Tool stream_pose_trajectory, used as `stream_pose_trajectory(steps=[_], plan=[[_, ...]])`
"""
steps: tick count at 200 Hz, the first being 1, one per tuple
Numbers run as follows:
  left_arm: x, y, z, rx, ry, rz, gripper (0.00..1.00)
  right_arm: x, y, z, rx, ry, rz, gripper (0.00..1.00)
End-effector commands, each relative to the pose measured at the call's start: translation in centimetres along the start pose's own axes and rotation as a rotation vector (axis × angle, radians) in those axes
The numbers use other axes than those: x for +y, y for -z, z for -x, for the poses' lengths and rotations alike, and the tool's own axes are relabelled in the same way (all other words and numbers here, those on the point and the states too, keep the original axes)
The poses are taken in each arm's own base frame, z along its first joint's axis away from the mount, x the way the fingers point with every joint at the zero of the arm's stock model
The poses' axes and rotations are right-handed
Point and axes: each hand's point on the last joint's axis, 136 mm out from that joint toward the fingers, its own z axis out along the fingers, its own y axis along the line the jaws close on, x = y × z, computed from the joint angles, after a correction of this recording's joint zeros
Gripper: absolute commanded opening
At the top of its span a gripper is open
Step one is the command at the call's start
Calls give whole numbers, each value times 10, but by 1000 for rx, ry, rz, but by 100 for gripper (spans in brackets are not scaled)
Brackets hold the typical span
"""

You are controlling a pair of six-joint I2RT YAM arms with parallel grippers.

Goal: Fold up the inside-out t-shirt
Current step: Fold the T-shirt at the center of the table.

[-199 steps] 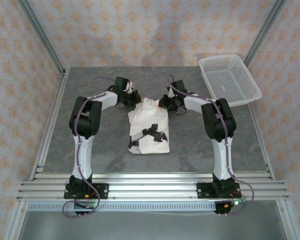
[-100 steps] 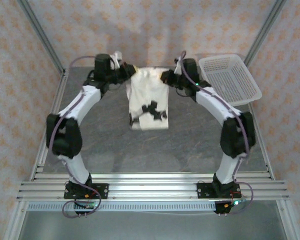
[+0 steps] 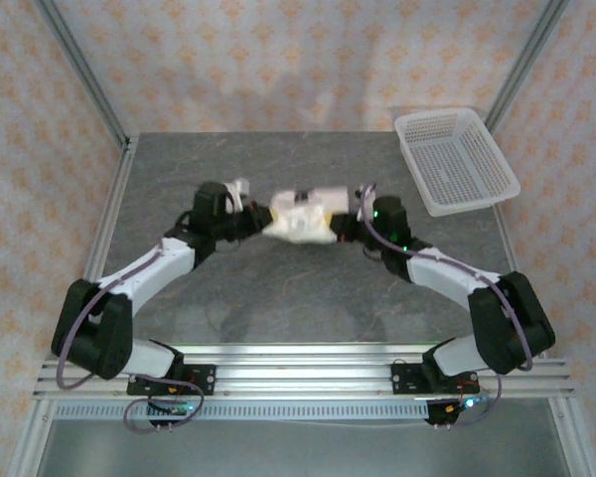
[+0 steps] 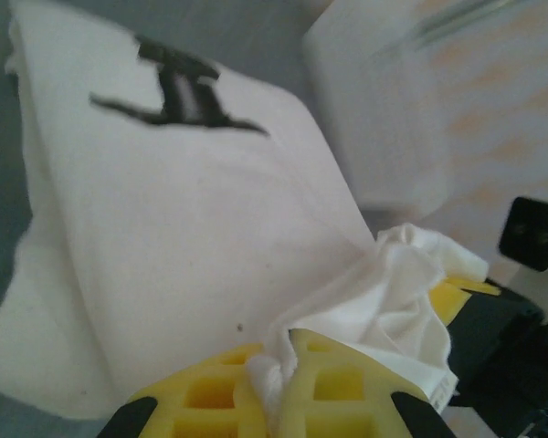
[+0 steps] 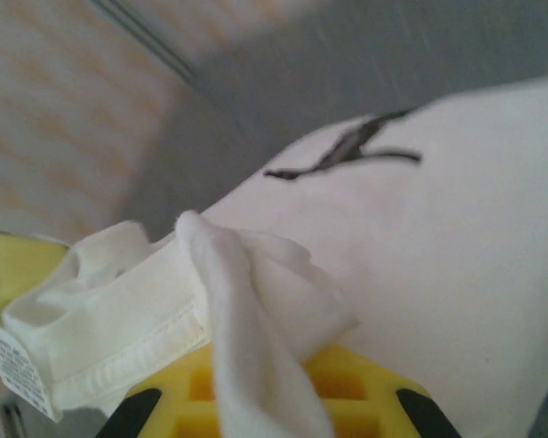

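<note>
Table [image 3: 278, 298]: grey.
Shirt [image 3: 306, 214]: 12 o'clock, seemingly part-folded; last fold pending.
Left gripper [image 3: 261, 221]: grasping shirt.
Right gripper [image 3: 343, 227]: grasping shirt.

A grey, stone-patterned table [image 3: 308, 298] with metal strips along its left and right sides. At the far right corner sits a white mesh basket [image 3: 457, 159], upright and set at a slant, its right corner seeming to reach past the table's right edge. Along the near edge run aluminium rails [image 3: 308, 373], and my left arm base [image 3: 169, 378] and right arm base [image 3: 432, 378] are bolted there. A white t-shirt [image 3: 303, 214] is held bunched over the middle; I cannot tell whether it touches the table.
</note>
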Motion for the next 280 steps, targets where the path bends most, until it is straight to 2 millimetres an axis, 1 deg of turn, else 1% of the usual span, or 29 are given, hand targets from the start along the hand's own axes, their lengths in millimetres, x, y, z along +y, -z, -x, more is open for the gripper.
stream_pose_trajectory(steps=[1, 13, 28, 37, 48, 64, 80, 89, 108, 129, 141, 151, 157, 159, 163, 174, 188, 194, 213, 219, 226, 246, 255, 264, 269, 273, 276, 280], plan=[[-5, 1, -19, 15, -12, -21, 0, 17, 13, -3, -57, -3, 63, 0], [2, 1, -25, 14, 8, -14, 0, 12, 18, -14, -45, -18, 46, 0], [-1, 4, -19, -23, 10, -23, 0, 9, 25, -15, -55, -24, 18, 0], [-8, 6, -10, -51, -4, -32, 0, 6, 29, -10, -82, -19, -9, 0], [-17, 7, 2, -80, -37, -31, 0, 3, 32, 2, -132, -8, -49, 0], [-23, 2, 22, -109, -82, 7, 0, -6, 33, 20, -182, 12, -134, 0], [-17, -15, 41, -126, -88, 60, 0, -15, 25, 33, -164, 21, -197, 0], [-17, -30, 49, -123, -88, 54, 0, -21, 18, 37, -149, 8, -221, 0], [-21, -57, 60, -107, -95, 17, 0, -45, 6, 42, -151, -37, -261, 0], [-3, -83, 69, -95, -97, 75, 0, -71, -3, 45, -119, -47, -316, 0], [4, -96, 72, -92, -98, 84, 0, -86, -9, 42, -83, -50, -351, 0], [12, -107, 73, -84, -88, 96, 0, -95, -16, 38, -62, -61, -346, 0], [12, -109, 75, -86, -84, 94, 0, -98, -21, 35, -44, -68, -330, 0], [20, -115, 71, -73, -74, 106, 0, -99, -23, 34, -37, -69, -327, 0], [24, -120, 70, -69, -69, 111, 0, -101, -26, 31, -23, -74, -320, 0], [32, -127, 68, -64, -60, 118, 0, -109, -34, 26, 7, -86, -324, 0], [38, -135, 67, -51, -66, 123, 0, -121, -41, 18, 25, -109, -343, 0], [41, -138, 65, -40, -71, 130, 0, -126, -43, 15, 30, -117, -351, 3], [49, -141, 63, -33, -84, 152, 0, -136, -48, 12, 42, -135, -361, 18], [50, -140, 63, -33, -88, 158, 4, -137, -48, 15, 36, -140, -362, 24], [50, -138, 65, -39, -91, 158, 9, -136, -47, 20, 24, -145, -361, 29], [47, -122, 77, -81, -103, 181, 22, -124, -40, 41, -23, -126, -353, 37], [43, -114, 85, -99, -109, 184, 28, -120, -36, 50, -35, -120, -370, 41], [38, -106, 92, -114, -114, 188, 38, -116, -30, 59, -38, -110, -390, 44], [35, -102, 94, -120, -120, 190, 40, -114, -25, 64, -45, -104, -402, 44], [37, -101, 94, -118, -123, 198, 41, -111, -22, 68, -53, -99, -408, 45], [26, -92, 100, -136, -137, 184, 40, -109, -18, 70, -58, -92, -410, 45], [22, -87, 101, -144, -145, 182, 40, -105, -14, 74, -70, -83, -405, 45]])
